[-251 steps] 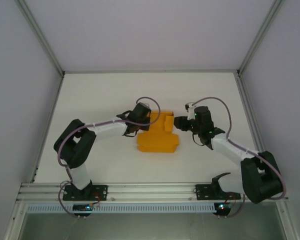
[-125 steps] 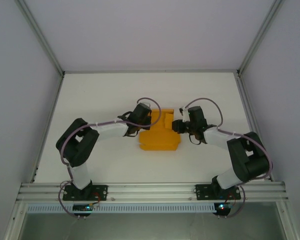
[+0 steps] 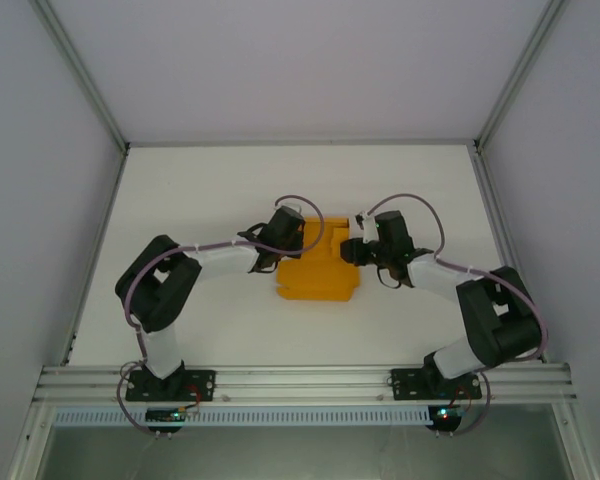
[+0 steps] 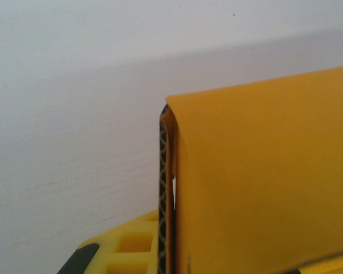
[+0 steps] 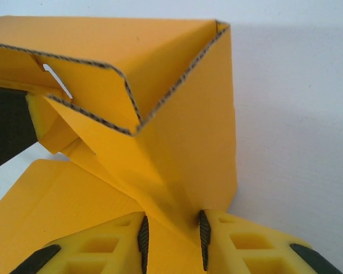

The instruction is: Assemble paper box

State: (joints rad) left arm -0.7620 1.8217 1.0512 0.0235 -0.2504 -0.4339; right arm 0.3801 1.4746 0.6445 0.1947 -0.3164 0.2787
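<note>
White table [image 3: 200, 190], half-folded paper box [image 3: 315, 282], right jaws part open at its flap, left jaws apparently gripping another.

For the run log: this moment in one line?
paper box: half-folded; left end effector: at box, grip unclear; right end effector: part open at paper box

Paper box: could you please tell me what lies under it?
The paper box rests on the white table; anything directly beneath its flat panel is covered by the card.
</note>
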